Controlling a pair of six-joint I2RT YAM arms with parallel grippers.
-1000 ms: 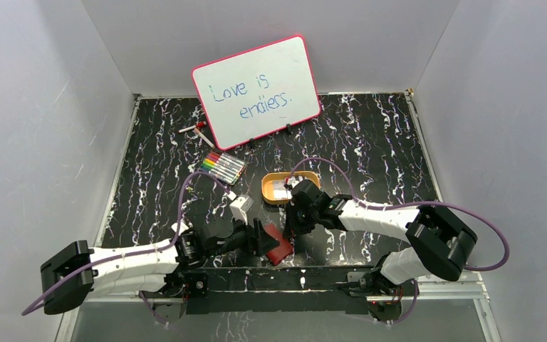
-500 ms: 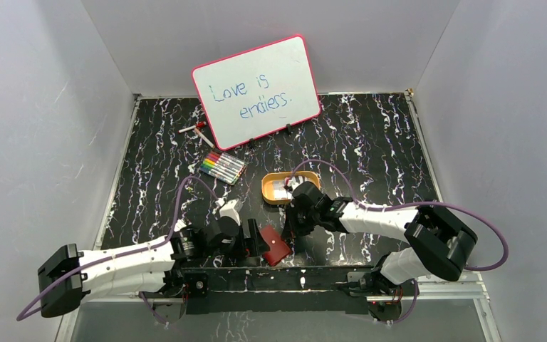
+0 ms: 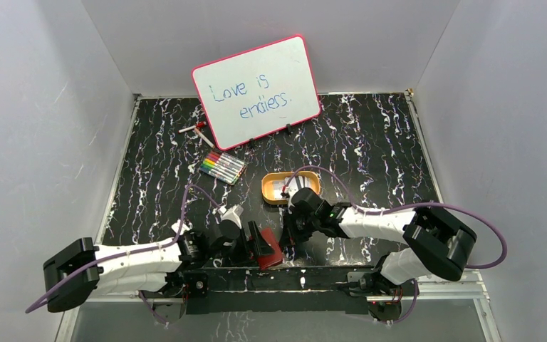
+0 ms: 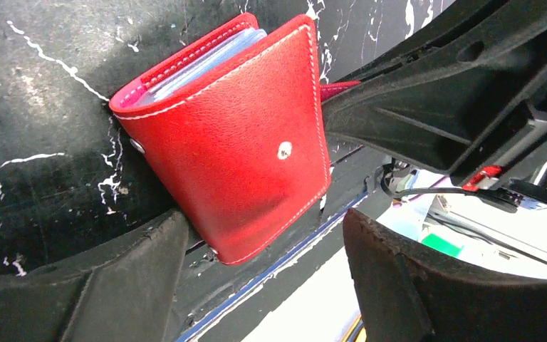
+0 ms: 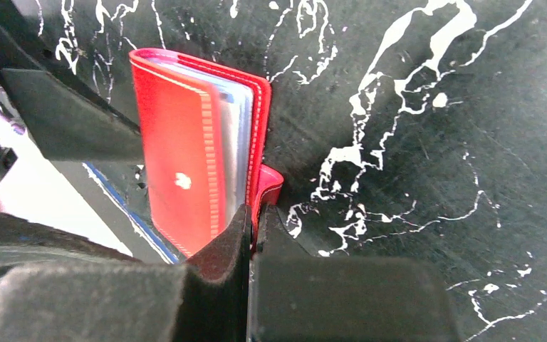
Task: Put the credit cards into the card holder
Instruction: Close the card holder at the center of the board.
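right tool (image 5: 253, 231) closed tight, pinching tab (image 5: 271, 187) of card holder (image 4: 235, 157). left tool (image 4: 260, 231) spread wide, jaws flanking holder, gripping nothing. holder stands on edge, ajar, at desk (image 5: 434, 142) near edge. beyond holder: credit cards (image 3: 283, 190) in orange tray (image 3: 269, 192), indistinct.

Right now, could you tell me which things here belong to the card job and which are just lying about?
In the job: card holder, credit cards, orange tray holding them, right claw shut on the holder's tab, open left claw.
Lying about: marker set, whiteboard.
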